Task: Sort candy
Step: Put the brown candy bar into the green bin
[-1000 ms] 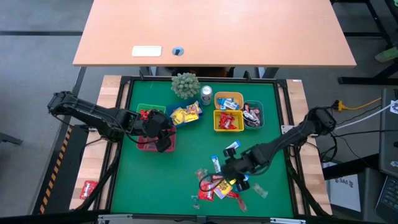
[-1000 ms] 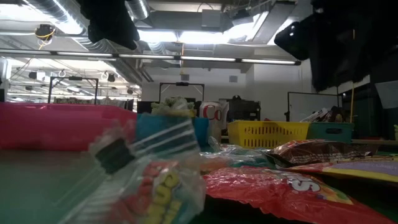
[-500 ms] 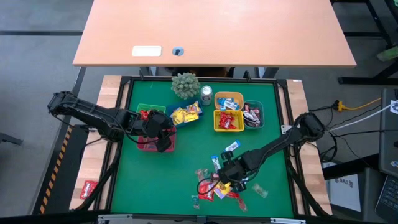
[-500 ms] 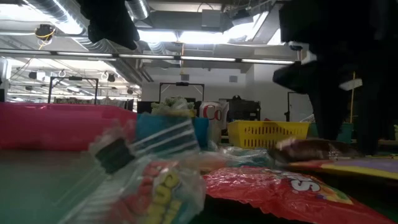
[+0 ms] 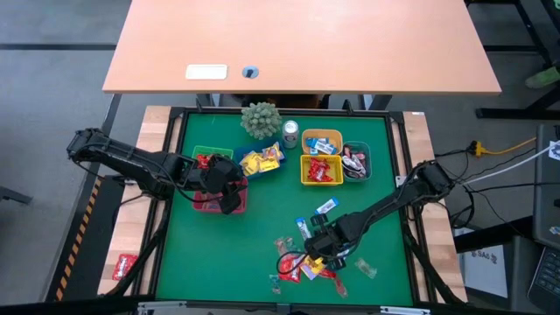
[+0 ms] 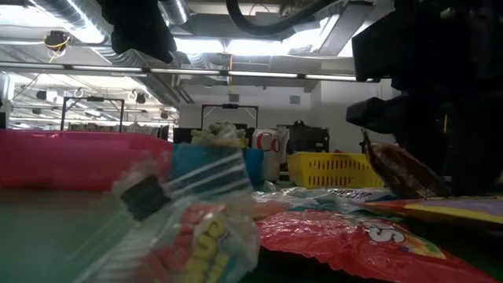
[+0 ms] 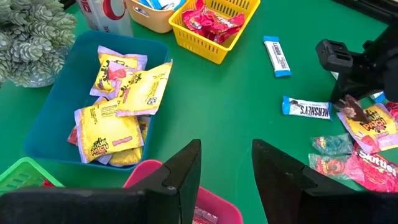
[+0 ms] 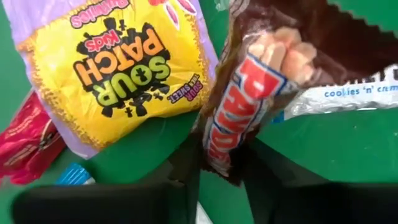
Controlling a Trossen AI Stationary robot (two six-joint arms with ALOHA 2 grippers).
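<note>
Pinching a brown bar (image 8: 231, 118) in my right gripper (image 8: 221, 163) beside the pile (image 5: 306, 260) — edge grip may slip; left gripper (image 7: 225, 163) spread.

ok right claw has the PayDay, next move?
Probably lift it straight up. The right claw is shut on the PayDay bar, low over the candy pile, with a Sour Patch pack right beside it. The left claw hangs open over the pink bin.
</note>
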